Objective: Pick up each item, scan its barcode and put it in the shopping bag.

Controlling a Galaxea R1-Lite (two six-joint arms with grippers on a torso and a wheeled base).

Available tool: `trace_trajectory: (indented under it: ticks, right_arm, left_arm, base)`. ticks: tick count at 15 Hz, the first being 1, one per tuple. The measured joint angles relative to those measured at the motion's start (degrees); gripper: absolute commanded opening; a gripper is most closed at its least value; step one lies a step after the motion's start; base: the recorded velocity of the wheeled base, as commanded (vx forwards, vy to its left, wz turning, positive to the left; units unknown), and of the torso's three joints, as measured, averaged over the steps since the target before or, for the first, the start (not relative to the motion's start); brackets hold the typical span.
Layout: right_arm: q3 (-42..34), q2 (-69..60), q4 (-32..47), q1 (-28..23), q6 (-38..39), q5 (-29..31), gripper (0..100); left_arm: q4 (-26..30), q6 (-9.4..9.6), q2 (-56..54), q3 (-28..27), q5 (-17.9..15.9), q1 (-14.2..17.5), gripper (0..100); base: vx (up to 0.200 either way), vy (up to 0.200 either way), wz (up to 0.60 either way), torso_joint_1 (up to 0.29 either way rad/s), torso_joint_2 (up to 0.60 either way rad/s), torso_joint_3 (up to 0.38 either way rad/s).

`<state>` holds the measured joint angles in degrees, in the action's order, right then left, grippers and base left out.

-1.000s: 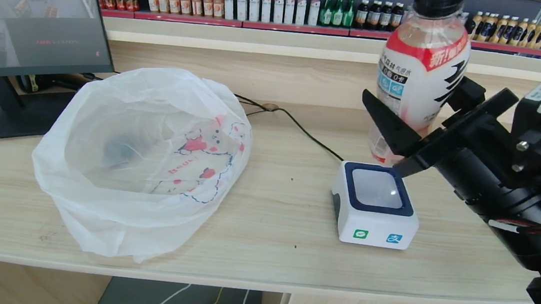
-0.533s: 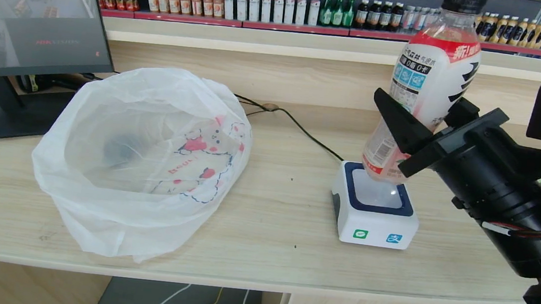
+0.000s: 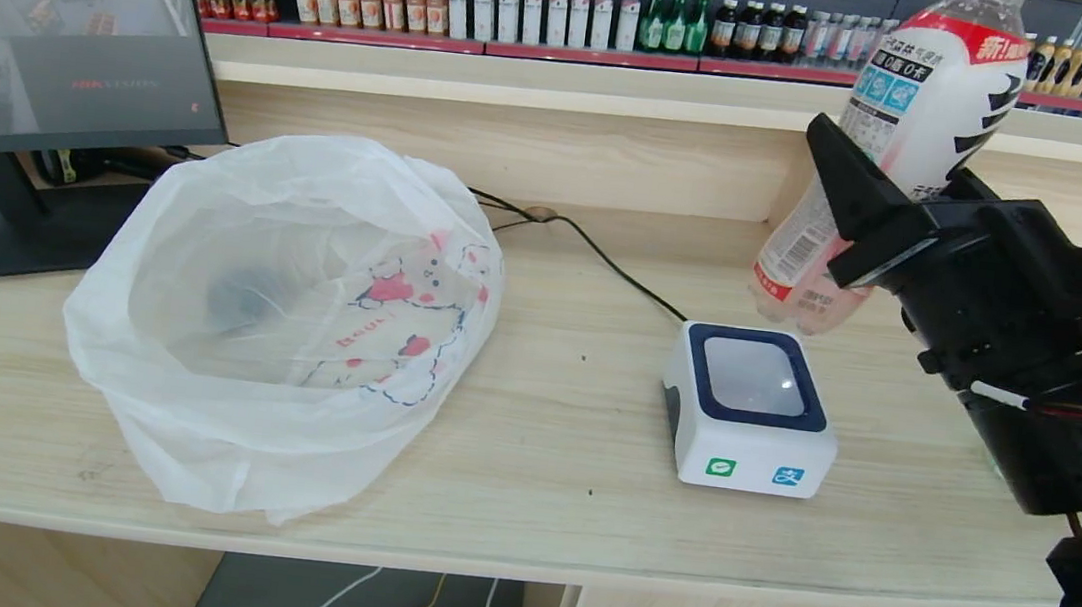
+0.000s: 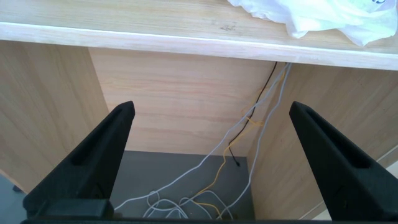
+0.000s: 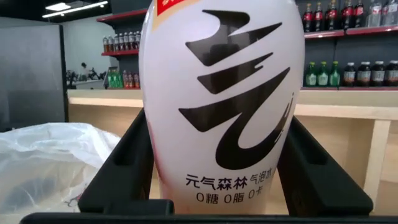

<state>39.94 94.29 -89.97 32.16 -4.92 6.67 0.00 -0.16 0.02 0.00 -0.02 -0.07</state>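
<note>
Right gripper [image 3: 898,210] is clamped across the middle of the drink bottle [image 3: 919,102], one black finger on each side of the label. It holds the bottle off the counter [image 3: 532,484], at about 1 o'clock from the scanner [image 3: 751,406]. The bottle tilts, its cap end leaning toward 1 o'clock and its base lowest, nearest the scanner window but apart from it.

The bottle looks full of pale pink drink, so I judge it fairly heavy for its size. Its plastic wall should give a little under squeeze, and the glossy sleeve is likely slippery. The present hold at the waist, near the balance point, seems the right place; a hold near the cap would let it swing. The shopping bag [image 3: 288,317], at 9 o'clock from the scanner, is thin soft film with its mouth slumped open, and may fold when the bottle goes in.

From the head, the barcode [image 3: 792,255] shows low on the side turned toward 8 o'clock, angled to the scanner. The right wrist view shows the opposite face, with a bold black brush mark, and the right gripper [image 5: 221,180] hugging both flanks. The left wrist view shows the left gripper [image 4: 211,109] spread wide and holding nothing. It sits below the counter's front edge [image 4: 124,34], before loose cables [image 4: 261,124], with the bag's film [image 4: 323,18] at the edge above
</note>
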Motion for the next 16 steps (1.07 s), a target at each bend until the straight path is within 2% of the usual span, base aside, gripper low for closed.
trace_trajectory:
  ticks: [4, 9, 16]
  right_arm:
    - [0.3, -0.2, -0.2, -0.6, 0.1, 0.0, 0]
    - [0.4, -0.4, 0.0, -1.3, 0.2, 0.0, 0]
    - [0.5, -0.3, -0.1, -1.4, 0.2, 0.0, 0]
  left_arm:
    - [0.0, 0.00, 0.0, 0.0, 0.0, 0.0, 100]
    - [0.0, 0.06, 0.0, 0.0, 0.0, 0.0, 100]
    - [0.0, -0.05, 0.0, 0.0, 0.0, 0.0, 100]
  base:
    - [-0.200, 0.000, 0.00, 0.006, 0.00, 0.001]
    - [0.000, 0.000, 0.00, 0.000, 0.00, 0.000]
    - [0.000, 0.200, 0.00, 0.004, 0.00, 0.003]
